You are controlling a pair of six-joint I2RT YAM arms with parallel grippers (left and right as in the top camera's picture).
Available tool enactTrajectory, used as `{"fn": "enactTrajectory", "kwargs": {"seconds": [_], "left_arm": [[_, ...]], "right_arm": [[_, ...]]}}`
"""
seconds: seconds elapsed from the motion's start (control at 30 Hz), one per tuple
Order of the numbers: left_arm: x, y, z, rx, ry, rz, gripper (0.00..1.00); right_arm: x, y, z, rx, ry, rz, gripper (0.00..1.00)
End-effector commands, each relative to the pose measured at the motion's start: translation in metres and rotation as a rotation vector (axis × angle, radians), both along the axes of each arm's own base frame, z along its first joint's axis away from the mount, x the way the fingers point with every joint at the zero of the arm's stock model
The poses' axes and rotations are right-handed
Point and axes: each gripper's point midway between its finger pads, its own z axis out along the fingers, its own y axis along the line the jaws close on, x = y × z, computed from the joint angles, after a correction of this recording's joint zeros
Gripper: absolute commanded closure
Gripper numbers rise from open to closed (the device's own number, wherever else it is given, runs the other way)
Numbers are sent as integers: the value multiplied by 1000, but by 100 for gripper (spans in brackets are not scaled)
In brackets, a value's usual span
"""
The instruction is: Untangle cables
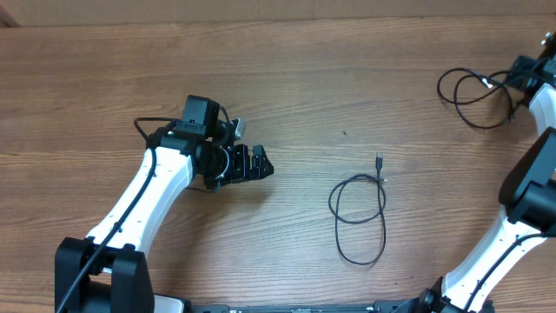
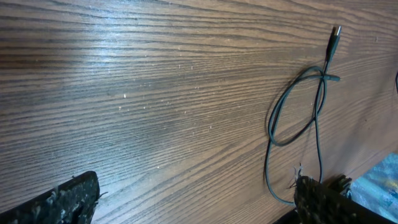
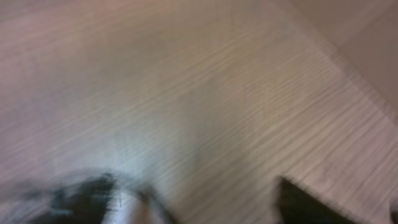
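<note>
One thin black cable (image 1: 358,202) lies in a loop on the middle of the table, its plug (image 1: 379,161) pointing to the far side. In the left wrist view this cable (image 2: 297,107) lies ahead to the right. My left gripper (image 1: 257,163) is open, well to the left of it, with bare wood between its fingers (image 2: 69,200). The other cable (image 1: 471,94) lies looped at the far right. My right gripper (image 1: 512,80) is at that cable's right end. The right wrist view is blurred; its fingers (image 3: 303,204) stand wide apart, and a dark strand shows beside the left one.
The wooden table (image 1: 347,78) ends in a pale strip along the far edge. The white right arm (image 1: 530,187) runs up the right side. The left arm (image 1: 143,196) crosses the near left.
</note>
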Motion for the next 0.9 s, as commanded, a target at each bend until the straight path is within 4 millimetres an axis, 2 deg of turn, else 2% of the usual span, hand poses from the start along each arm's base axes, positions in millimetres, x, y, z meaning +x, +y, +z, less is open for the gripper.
{"fn": "enactTrajectory", "kwargs": {"seconds": [0.0, 0.1, 0.33, 0.4, 0.43, 0.5, 0.63, 0.7, 0.87], "left_arm": [[0, -1, -2, 3, 6, -2, 0], [0, -1, -2, 3, 6, -2, 1], [0, -1, -2, 3, 6, -2, 1], [0, -1, -2, 3, 6, -2, 0], [0, -1, -2, 3, 6, -2, 0], [0, -1, -2, 3, 6, -2, 0], [0, -1, -2, 3, 6, -2, 1], [0, -1, -2, 3, 6, -2, 0], [0, -1, -2, 3, 6, -2, 1]], "right_arm": [[9, 14, 48, -14, -7, 59, 0], [1, 24, 77, 30, 16, 40, 0], [-22, 58, 175, 105, -28, -13, 0], [-33, 68, 192, 145, -39, -46, 0], [-40, 73, 193, 158, -18, -52, 0], [-57, 81, 181, 197, 65, -55, 0], [-96, 95, 131, 321, 293, -106, 0], [-110, 103, 111, 369, 386, -112, 0], [-130, 112, 80, 434, 537, -127, 0]]}}
